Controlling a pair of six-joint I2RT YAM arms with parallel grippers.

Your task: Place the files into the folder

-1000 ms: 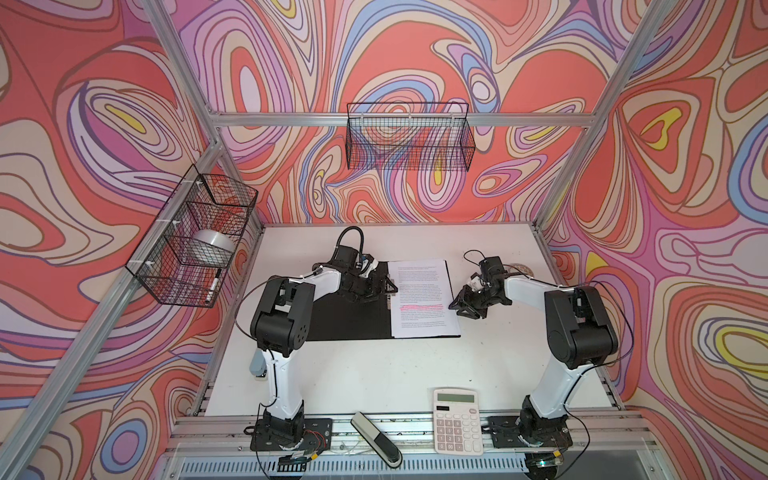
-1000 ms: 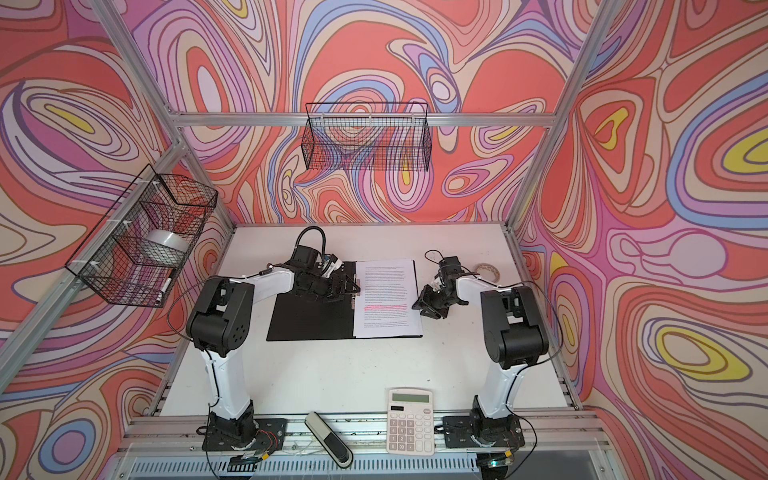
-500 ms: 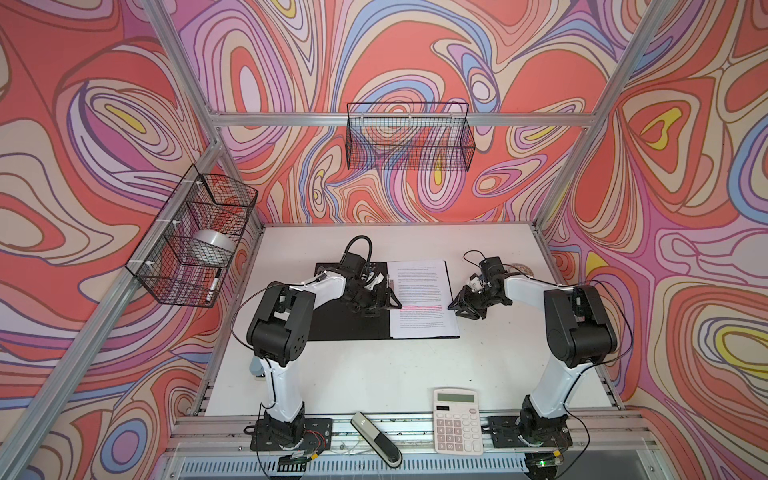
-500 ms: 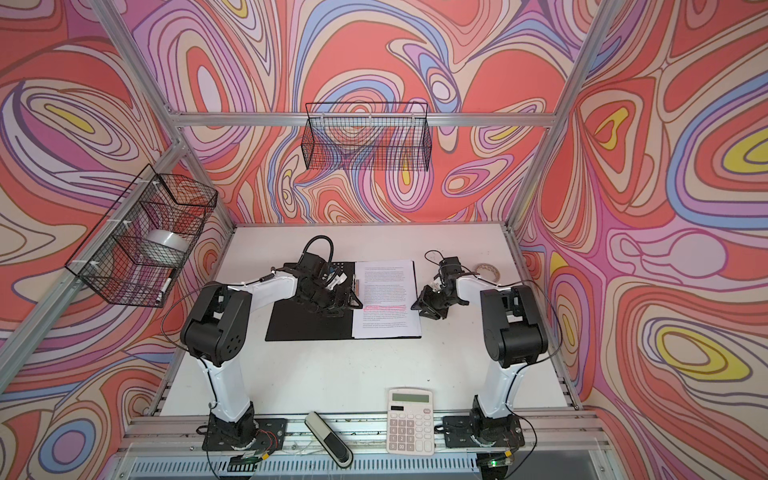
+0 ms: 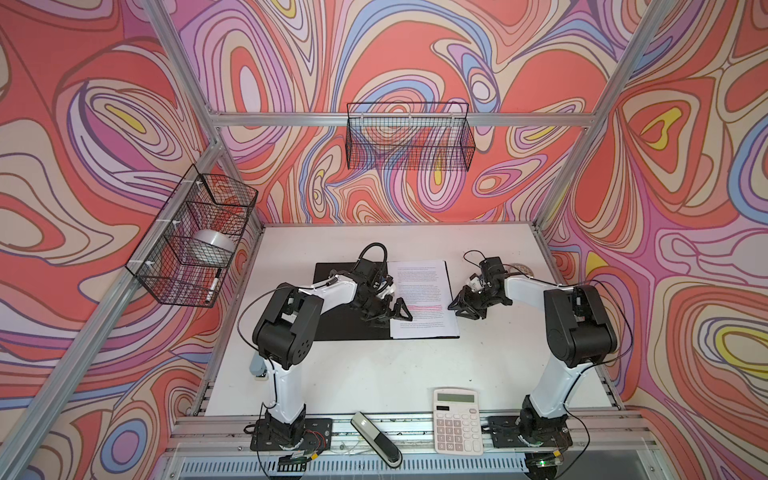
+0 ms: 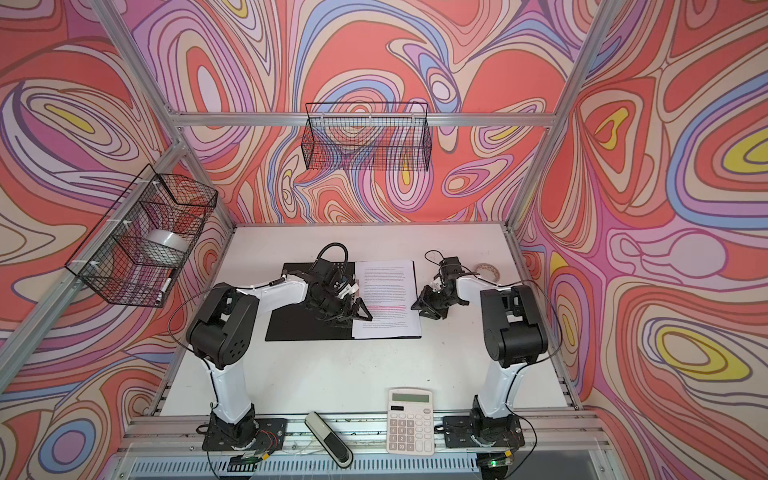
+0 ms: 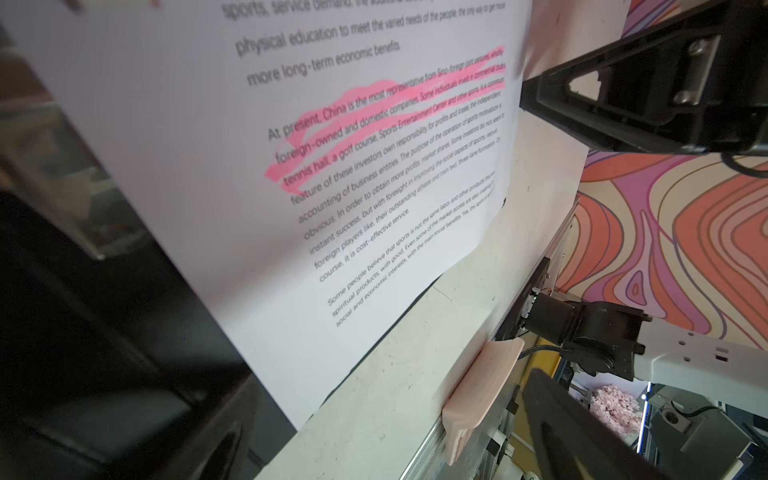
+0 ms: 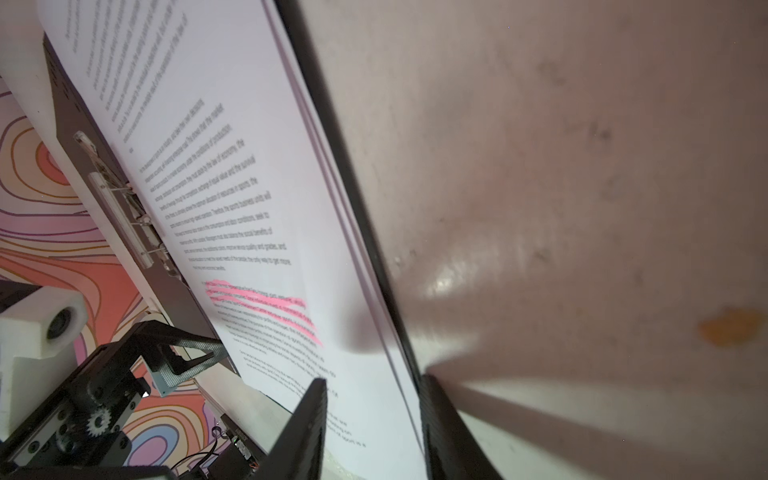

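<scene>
Top views are showing the folder [image 5: 326, 272] lying open, black inside up, mid-table [image 5: 374, 374]. The files [image 5: 424, 286] are lying stacked on its 3 o'clock half. Over the spine, at the sheets' 9 o'clock edge, the left gripper [image 5: 390, 318] is hovering spread wide and holding nothing. At the stack's 3 o'clock edge the right gripper [image 5: 461, 309] is sitting low. Right wrist view is showing its jaws part-spread, one finger [image 8: 303, 428] over the paper and the other on the table side. The cover edge is running between them, nothing pinched.

Risks, as judged:
- The sheets are not looking tucked under the metal spine clip [image 8: 120, 212], so lifting or closing a cover is likely sliding them out.
- Closing the right jaws here could be catching the cover plus only some sheets, creasing the edge.
- The left arm is lying across the 9 o'clock cover, blocking it from folding over, and its wide jaws could be snagging the clip.

Around:
- The calculator [image 5: 458, 419] is sitting at 6 o'clock by the front rail, with a stapler-like tool [image 5: 376, 438] beside it.
- The tape roll [image 5: 519, 270] is lying at 2 o'clock behind the right arm.
- All three are well apart from the folder and not obstructing.
- The wire baskets [image 5: 409, 141] are hanging on the walls, out of play.
</scene>
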